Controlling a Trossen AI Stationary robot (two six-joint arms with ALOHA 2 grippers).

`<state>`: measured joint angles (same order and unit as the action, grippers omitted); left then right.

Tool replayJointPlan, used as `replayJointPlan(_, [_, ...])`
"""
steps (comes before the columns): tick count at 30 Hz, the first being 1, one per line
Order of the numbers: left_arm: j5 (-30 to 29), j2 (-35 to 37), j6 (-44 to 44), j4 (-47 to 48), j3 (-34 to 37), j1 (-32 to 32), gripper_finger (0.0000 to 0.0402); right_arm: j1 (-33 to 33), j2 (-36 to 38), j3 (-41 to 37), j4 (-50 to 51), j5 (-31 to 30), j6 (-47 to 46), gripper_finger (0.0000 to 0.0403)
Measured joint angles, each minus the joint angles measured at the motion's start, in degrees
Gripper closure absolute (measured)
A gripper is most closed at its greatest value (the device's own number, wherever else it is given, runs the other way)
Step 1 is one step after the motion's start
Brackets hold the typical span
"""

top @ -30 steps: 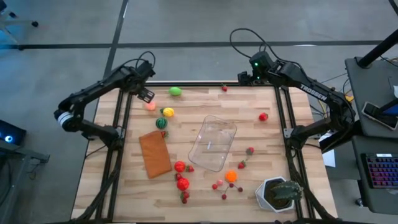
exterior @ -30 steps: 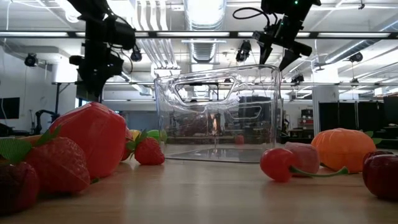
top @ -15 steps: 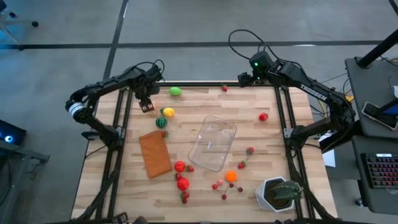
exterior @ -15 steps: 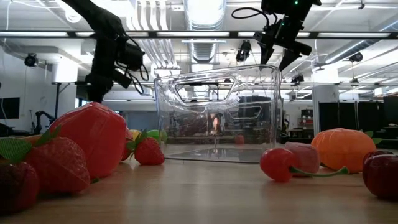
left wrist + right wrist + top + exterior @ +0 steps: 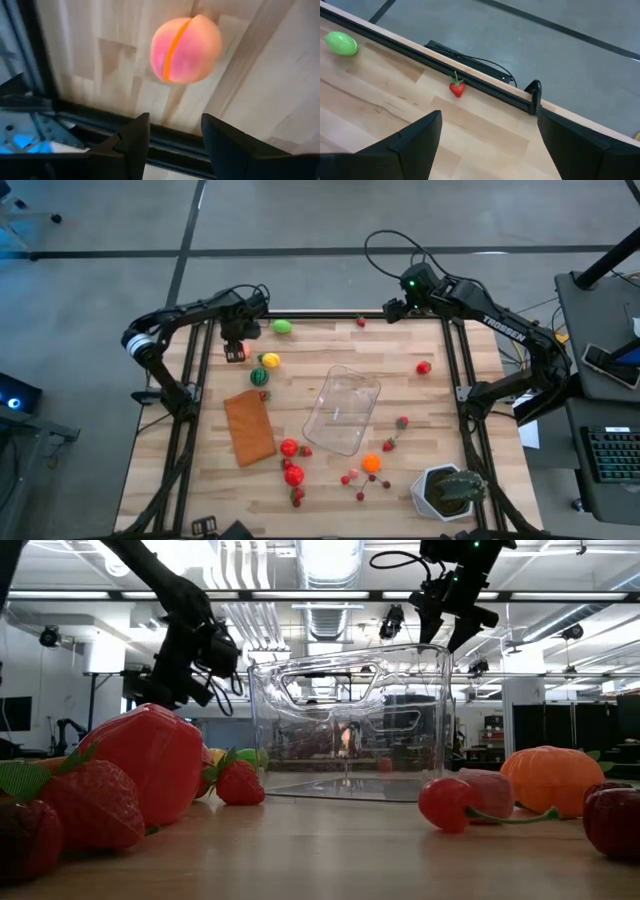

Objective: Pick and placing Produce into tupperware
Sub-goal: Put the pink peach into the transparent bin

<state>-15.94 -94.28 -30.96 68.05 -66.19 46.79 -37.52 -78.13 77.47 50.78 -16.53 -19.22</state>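
The left pincer hangs over the bench's far-left corner, its fingers parted around nothing, directly above the pink peach, apparently lining up a pick. The right pincer waits spread wide at the far edge near a small strawberry. The tupperware stands mid-bench and looks empty; the produce lies scattered around it.

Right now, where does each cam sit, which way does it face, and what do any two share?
High: overhead, straight down; both arms, tupperware.
Low: table height, level across; tupperware, both arms above.
Left wrist: past the left gripper at a pink peach.
Right wrist: past the right gripper at a strawberry, green fruit.
Shared: that strawberry and green fruit also show from overhead.
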Motion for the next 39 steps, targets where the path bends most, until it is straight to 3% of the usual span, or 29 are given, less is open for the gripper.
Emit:
replayJointPlan(7, [8.14, 3.47, -3.82, -2.52, 0.00, 0.11, 0.0237, 0.00, 0.00, 0.00, 0.00, 0.00, 1.02, 0.0080])
replayJointPlan(16, [12.37, 6.80, -11.08, -9.77, 0.66, 2.21, 0.0237, 0.00, 0.00, -0.02, -0.06, -0.01, -2.85, 0.0080])
replayJointPlan(32, [13.83, 8.96, -14.89, -18.54, 12.28, 2.67, 0.0237, 0.00, -0.04, -0.02, -0.28, -0.02, -3.39, 0.0080])
replayJointPlan(39, [12.30, 8.81, -14.91, -21.67, 13.86, 2.73, 0.0237, 0.00, -0.04, -0.02, -0.28, 0.00, -3.30, 0.0080])
